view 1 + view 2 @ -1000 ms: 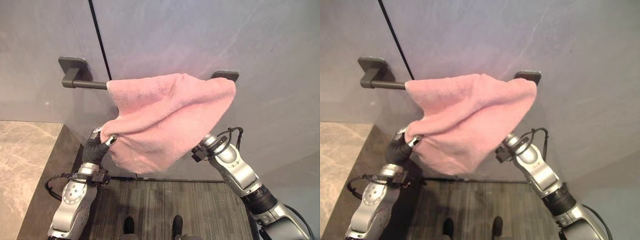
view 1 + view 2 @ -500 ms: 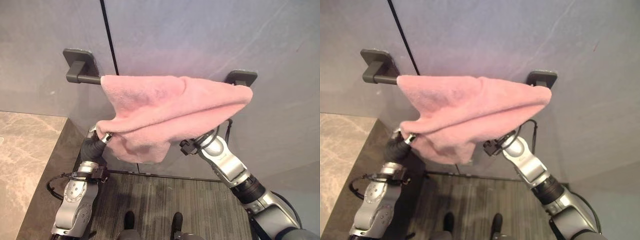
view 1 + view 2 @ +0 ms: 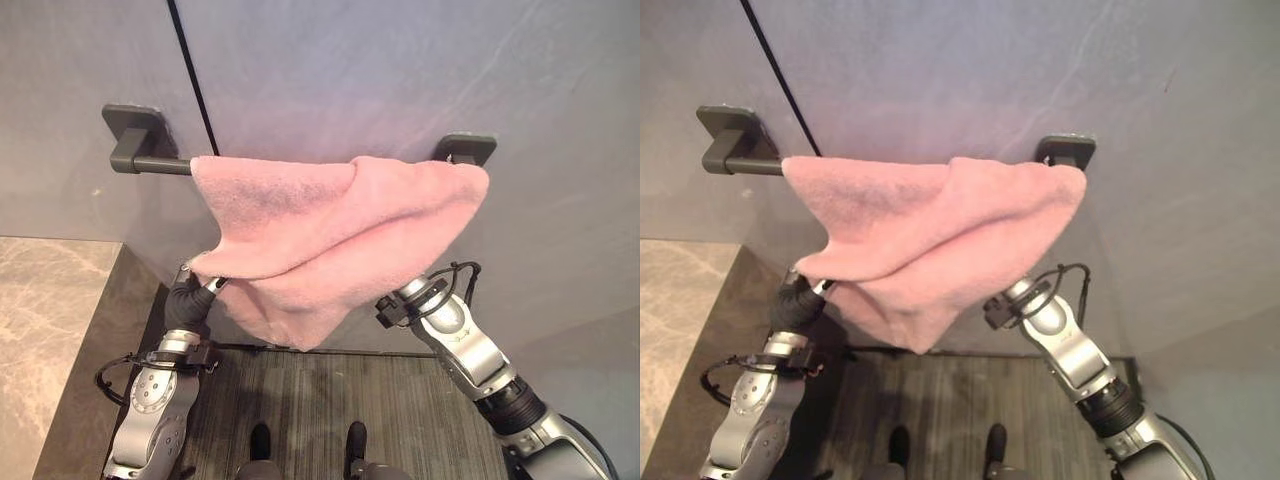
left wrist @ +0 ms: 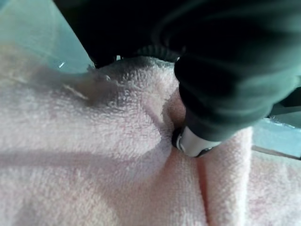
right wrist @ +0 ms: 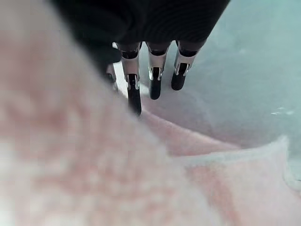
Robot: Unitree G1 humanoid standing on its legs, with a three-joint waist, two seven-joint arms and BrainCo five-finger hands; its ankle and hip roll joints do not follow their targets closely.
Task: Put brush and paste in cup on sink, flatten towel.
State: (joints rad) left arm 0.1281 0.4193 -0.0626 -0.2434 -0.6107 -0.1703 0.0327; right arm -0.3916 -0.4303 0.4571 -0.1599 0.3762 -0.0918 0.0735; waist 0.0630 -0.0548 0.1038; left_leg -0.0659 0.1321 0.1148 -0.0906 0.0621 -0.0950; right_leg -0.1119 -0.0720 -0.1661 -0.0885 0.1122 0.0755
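On the wall rail [image 3: 150, 163], a pink towel [image 3: 330, 235] hangs bunched, draped across most of the bar up to the right bracket [image 3: 466, 148], lower edge sagging to a point near the middle. Left hand [image 3: 190, 300] sits at the towel's lower left corner; its wrist view shows a finger dug into a fold of the cloth, so it reads as pinching that corner. Right hand [image 5: 153, 77] is behind or under the towel's lower right part; its wrist view shows fingers fairly straight, pointing at the wall with cloth beside them, not clearly closed on anything, so I cannot tell its state. Stone counter [image 3: 45, 330] lies at left. No brush, paste or cup is in view.

Risks, as judgement: a hard pull by the left hand could drag the towel along or off the rail, since only drape holds it. Right hand may slip out from under without catching an edge, leaving folds uneven. Uneven pulling would twist it instead of flattening.
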